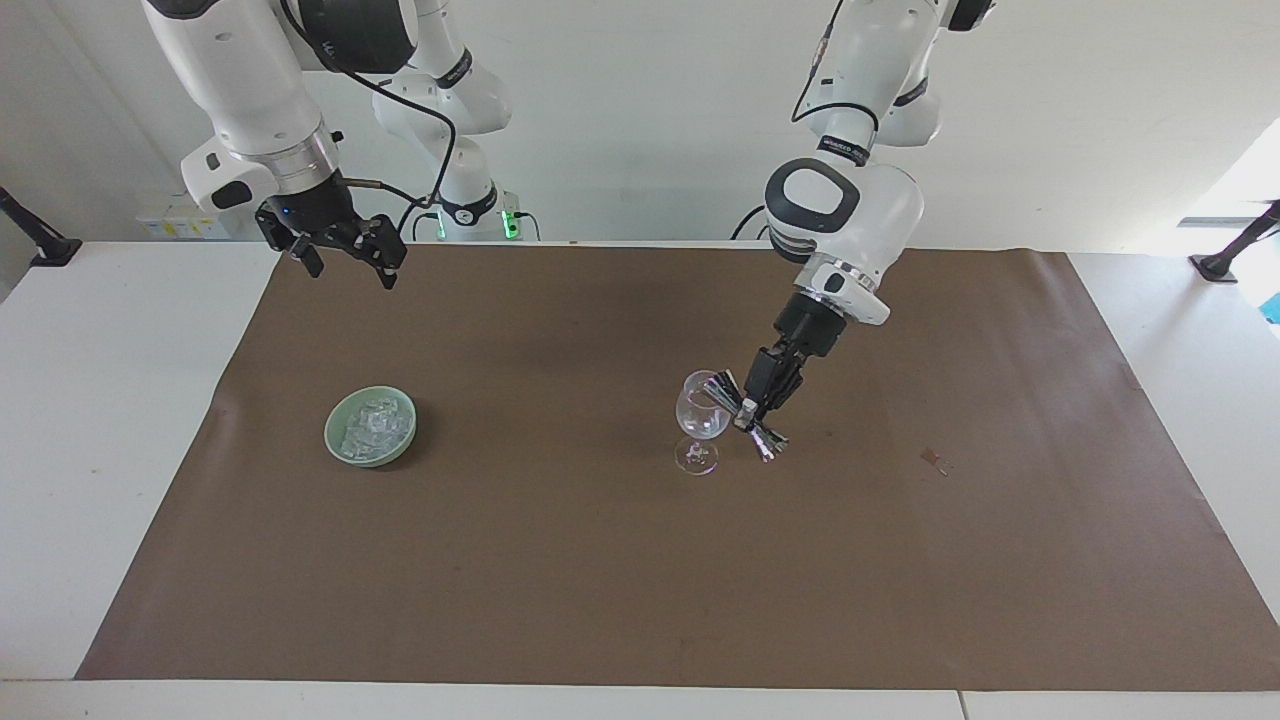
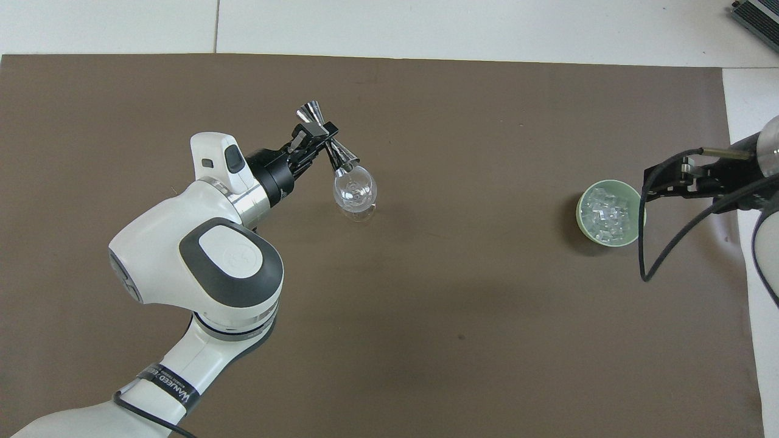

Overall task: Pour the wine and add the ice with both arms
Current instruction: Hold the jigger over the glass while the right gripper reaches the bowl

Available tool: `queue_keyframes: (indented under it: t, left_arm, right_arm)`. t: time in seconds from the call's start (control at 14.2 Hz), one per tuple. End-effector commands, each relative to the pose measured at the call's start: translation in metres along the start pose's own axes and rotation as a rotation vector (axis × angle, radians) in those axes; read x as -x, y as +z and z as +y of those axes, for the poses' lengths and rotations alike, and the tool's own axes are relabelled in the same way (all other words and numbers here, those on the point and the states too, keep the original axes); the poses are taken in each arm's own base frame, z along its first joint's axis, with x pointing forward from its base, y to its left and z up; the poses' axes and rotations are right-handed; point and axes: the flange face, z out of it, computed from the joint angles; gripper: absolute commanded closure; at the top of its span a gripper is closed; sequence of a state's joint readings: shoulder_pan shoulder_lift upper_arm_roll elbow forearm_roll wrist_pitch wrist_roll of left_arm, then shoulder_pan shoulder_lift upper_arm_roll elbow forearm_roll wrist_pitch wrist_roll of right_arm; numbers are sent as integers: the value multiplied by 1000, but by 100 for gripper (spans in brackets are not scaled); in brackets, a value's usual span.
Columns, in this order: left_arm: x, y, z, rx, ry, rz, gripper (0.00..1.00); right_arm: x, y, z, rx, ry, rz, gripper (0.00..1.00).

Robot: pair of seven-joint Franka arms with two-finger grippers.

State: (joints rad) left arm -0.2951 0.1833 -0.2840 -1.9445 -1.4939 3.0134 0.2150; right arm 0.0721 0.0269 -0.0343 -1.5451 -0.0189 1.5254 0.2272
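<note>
While one tool [image 1: 748, 412] grips one jigger [image 1: 742, 414], one wine glass [image 1: 700, 420] stands.

Beside my left gripper [image 1: 748, 412], the wine glass [image 1: 702, 418] blocks the way toward my right arm's end. Between glass and ice bowl [image 1: 371, 427], brown mat [image 1: 560, 520] lies open.

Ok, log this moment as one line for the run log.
left gripper: shut on jigger, tipped over wine glass | right gripper: open, waiting above table | ice: in green bowl
</note>
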Motion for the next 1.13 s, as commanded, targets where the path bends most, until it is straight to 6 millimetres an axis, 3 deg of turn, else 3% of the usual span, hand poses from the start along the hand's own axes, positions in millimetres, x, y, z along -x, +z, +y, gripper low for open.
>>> queue_keyframes:
  t: [0.0,0.28,0.56,1.05]
  left_arm:
    - [-4,0,2,-2,48,15,100]
    - [-4,0,1,-4,78,16,100]
    - [-1,0,1,-8,99,25,100]
    - [9,0,6,-11,131,41,100]
  right_arm:
    - [9,0,1,-15,-23,-23,0]
    - [9,-2,-8,-16,-44,-7,0]
    - [11,8,-1,-17,-61,-11,0]
    - [22,69,8,-36,-62,96,0]
